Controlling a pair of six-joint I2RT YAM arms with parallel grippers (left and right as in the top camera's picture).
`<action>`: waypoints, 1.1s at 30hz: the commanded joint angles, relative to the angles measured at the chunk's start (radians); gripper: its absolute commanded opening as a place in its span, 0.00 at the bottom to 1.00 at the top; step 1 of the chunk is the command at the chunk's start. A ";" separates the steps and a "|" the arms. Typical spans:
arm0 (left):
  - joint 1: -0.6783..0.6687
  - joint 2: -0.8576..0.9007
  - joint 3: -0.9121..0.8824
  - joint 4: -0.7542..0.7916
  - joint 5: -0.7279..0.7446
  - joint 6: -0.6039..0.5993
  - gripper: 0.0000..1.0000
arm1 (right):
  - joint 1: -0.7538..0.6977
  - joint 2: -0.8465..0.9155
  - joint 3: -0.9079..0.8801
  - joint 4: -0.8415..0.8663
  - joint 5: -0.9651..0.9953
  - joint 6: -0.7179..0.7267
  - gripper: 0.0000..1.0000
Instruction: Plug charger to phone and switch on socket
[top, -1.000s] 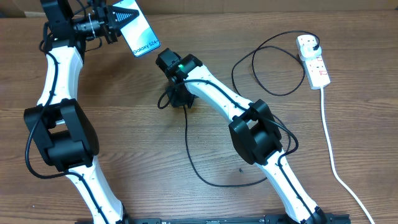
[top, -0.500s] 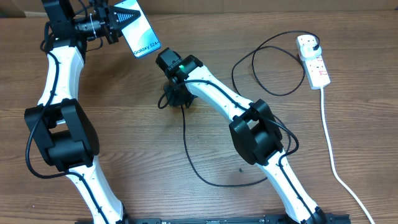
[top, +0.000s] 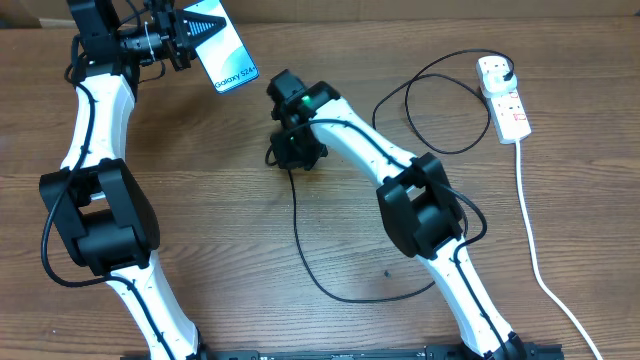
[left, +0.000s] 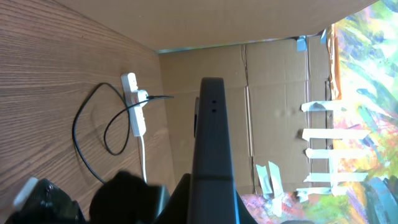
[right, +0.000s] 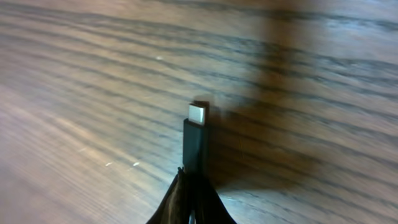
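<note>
Charger (right: 194, 143) pinched tight in the right claw (right: 188, 183), metal tip jutting just ahead of it; phone (top: 225, 50) gripped by the left claw (top: 190, 32), well off to the left. Mid-plugging: next, probably aligning tip with port and pushing home.

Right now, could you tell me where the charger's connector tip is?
In the right wrist view the connector tip sticks out of the shut right gripper, over the table; overhead, that gripper sits just right of and below the phone.
</note>
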 joint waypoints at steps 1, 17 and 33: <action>-0.006 -0.008 0.014 0.004 0.038 0.018 0.04 | -0.059 -0.042 -0.006 0.020 -0.256 -0.056 0.04; -0.036 -0.008 0.014 0.005 0.108 0.048 0.04 | -0.149 -0.328 -0.006 -0.002 -0.669 -0.105 0.04; -0.039 -0.008 0.014 0.012 0.105 0.075 0.04 | -0.147 -0.347 -0.006 -0.082 -0.802 -0.105 0.04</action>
